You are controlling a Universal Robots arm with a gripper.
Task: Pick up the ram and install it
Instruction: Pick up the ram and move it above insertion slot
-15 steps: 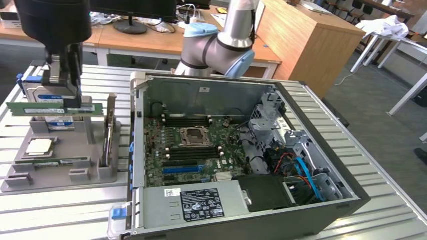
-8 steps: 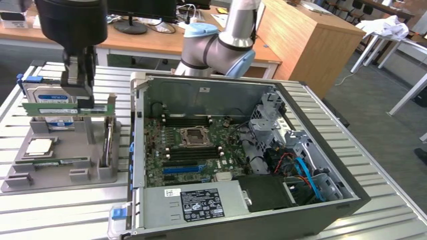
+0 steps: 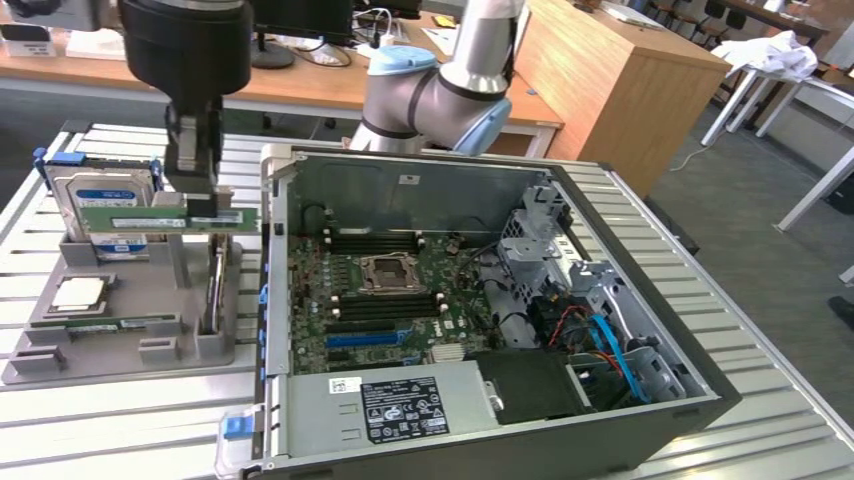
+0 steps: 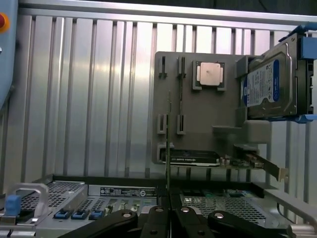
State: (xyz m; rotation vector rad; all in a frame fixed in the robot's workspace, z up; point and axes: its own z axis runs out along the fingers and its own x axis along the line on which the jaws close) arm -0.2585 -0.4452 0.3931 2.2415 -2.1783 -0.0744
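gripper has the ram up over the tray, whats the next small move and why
Probably a short sideways carry toward the exterior view's right, over the open computer case. The gripper is shut on the ram, which hangs level and looks lifted above the gray tray, while the black slots lie inside the case beside it.

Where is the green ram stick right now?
At the exterior view's left, the ram is gripped by the end effector above the grey holder tray, close by the hard drive.
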